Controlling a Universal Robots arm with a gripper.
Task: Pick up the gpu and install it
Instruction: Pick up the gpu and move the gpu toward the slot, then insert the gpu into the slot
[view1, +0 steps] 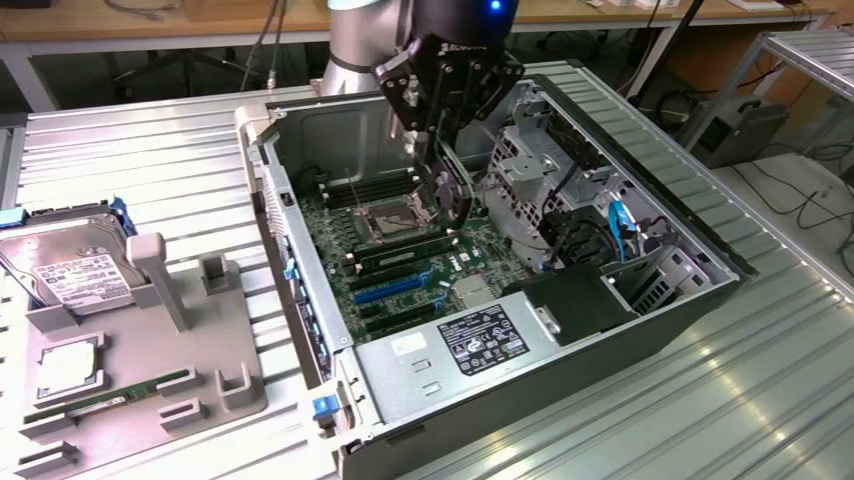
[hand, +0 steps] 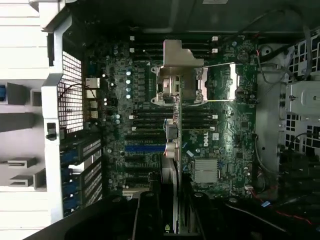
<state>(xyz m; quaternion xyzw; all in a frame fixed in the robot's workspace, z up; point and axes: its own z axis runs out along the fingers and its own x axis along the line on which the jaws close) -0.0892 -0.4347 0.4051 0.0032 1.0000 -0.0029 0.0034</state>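
Exterior view: the gpu (view1: 451, 195) is being held by the claw (view1: 443, 135). It is hanging as a thin dark card inside the open case (view1: 654, 190), above the motherboard (view1: 400, 270) and near the CPU socket (view1: 398, 215), clear of the board as far as can be judged. In the wrist view it is being seen edge-on, running out from between the fingers (hand: 147, 215), with its silver bracket (hand: 177, 55) at the far end. The claw is being shown part-way closed, its jaws pressed on the card's two faces, with nothing else being gripped.

The carrying-in step is judged to be in hand: the card is being positioned over the board and is not yet seated. No slot is being touched. The blue slots (view1: 394, 288) are lying toward the labelled metal box (view1: 467, 340), a little apart from the card.

Seating is judged to be calling for the card's contact edge being lined up along one slot, the bracket being brought against the rear wall (view1: 287, 230), and the cables (view1: 621, 225) being avoided. At the exterior view's left, a grey tray (view1: 147, 330) with a hard drive (view1: 74, 270) and a RAM stick (view1: 114, 395) is being carried by the surface (view1: 174, 160).
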